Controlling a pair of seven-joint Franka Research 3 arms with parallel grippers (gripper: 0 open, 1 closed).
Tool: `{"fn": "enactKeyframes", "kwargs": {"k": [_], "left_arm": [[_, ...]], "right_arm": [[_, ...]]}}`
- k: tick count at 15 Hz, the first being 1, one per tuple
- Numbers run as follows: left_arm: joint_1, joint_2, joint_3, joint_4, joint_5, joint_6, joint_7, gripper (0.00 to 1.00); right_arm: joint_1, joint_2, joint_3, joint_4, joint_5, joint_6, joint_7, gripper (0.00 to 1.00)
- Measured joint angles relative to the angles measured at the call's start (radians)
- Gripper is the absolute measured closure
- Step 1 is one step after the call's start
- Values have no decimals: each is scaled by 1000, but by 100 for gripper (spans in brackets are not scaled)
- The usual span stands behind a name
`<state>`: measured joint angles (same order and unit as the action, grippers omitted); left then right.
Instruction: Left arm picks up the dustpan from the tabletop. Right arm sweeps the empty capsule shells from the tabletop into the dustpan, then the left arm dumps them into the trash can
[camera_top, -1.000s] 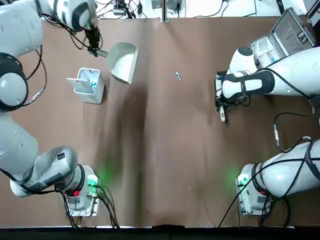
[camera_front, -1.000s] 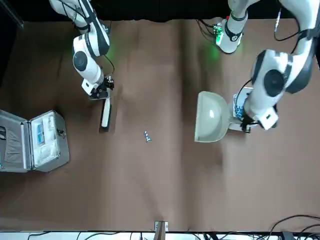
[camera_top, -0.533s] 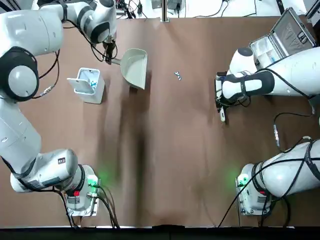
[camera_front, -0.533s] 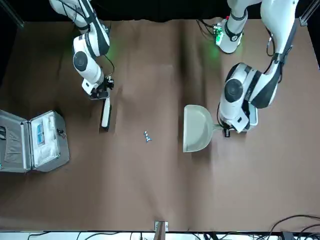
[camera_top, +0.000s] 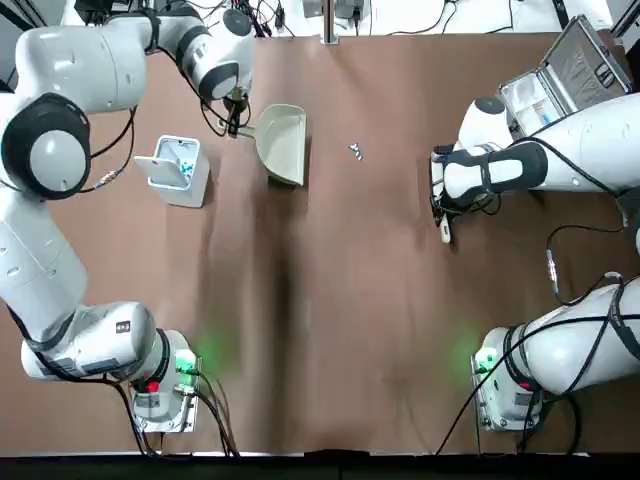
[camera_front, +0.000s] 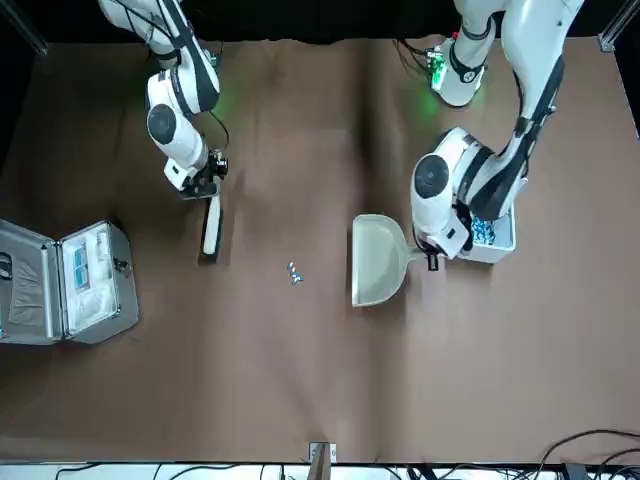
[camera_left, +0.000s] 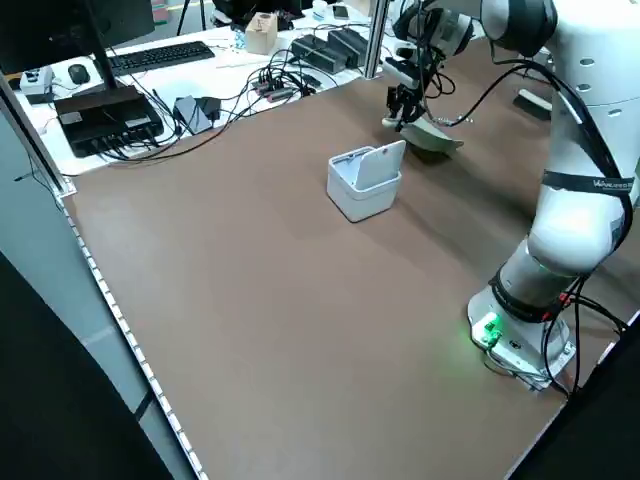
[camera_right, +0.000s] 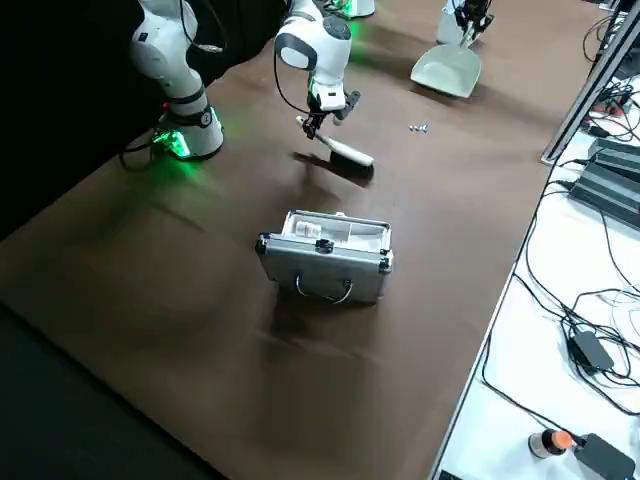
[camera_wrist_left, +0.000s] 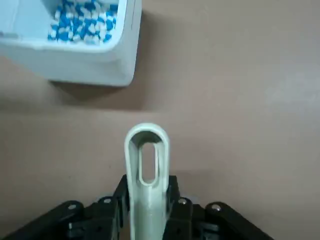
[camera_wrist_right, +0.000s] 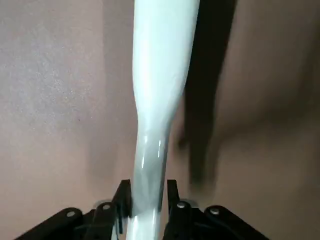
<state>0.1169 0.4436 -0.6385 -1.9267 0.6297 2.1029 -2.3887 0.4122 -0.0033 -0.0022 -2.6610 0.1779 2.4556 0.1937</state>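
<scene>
Brown, matte tabletop (camera_top: 360, 300) lies beneath the pale greenish-white plastic dustpan (camera_top: 283, 144), its looped handle clamped in the left pincer (camera_wrist_left: 148, 200); the right pincer (camera_wrist_right: 150, 205) grips a glossy white brush (camera_wrist_right: 160, 75).

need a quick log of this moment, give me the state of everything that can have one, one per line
dustpan: held by its handle, off the tabletop
left gripper: shut on the dustpan handle
right gripper: shut on the brush handle
brush: held, away from the capsule shells
capsule shells: on the tabletop, unswept
bin: lid raised, capsules inside
metal case: open
</scene>
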Motion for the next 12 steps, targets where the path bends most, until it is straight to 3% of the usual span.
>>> {"fn": "enactKeyframes", "kwargs": {"k": [12], "left_arm": [[-128, 145, 3, 134, 7, 2, -73, 67]], "right_arm": [[0, 0, 0, 0, 0, 2, 0, 71]]}}
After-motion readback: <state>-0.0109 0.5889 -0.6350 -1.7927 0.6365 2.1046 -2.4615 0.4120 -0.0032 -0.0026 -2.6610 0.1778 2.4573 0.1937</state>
